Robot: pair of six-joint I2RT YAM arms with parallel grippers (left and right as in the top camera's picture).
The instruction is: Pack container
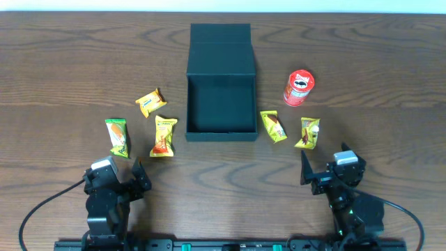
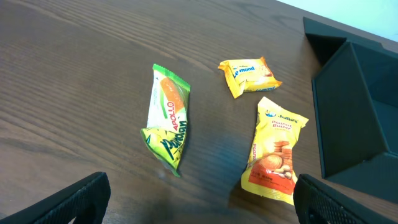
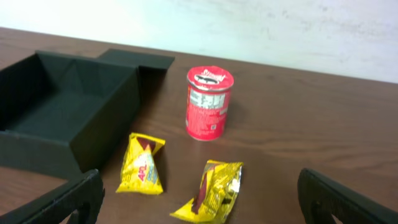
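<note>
Box (image 1: pixel 221 135) seen open, snacks (image 1: pixel 164 136) laid left and right.
The left pincer (image 2: pixel 202 180) and right pincer (image 3: pixel 199 174) are spread wide; nothing is held.

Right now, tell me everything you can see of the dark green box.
The container is a dark teal-green square box, apparently rigid cardboard. It sits upright mid-table, open and empty, its hinged lid folded back flat behind it. Only the table seems to touch it; a yellow packet lies just off its front right corner.

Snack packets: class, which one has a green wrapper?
The Apollo Pandan packet, farthest to the robot's left. Its wrapper is green with orange; the other four packets are yellow.
</note>
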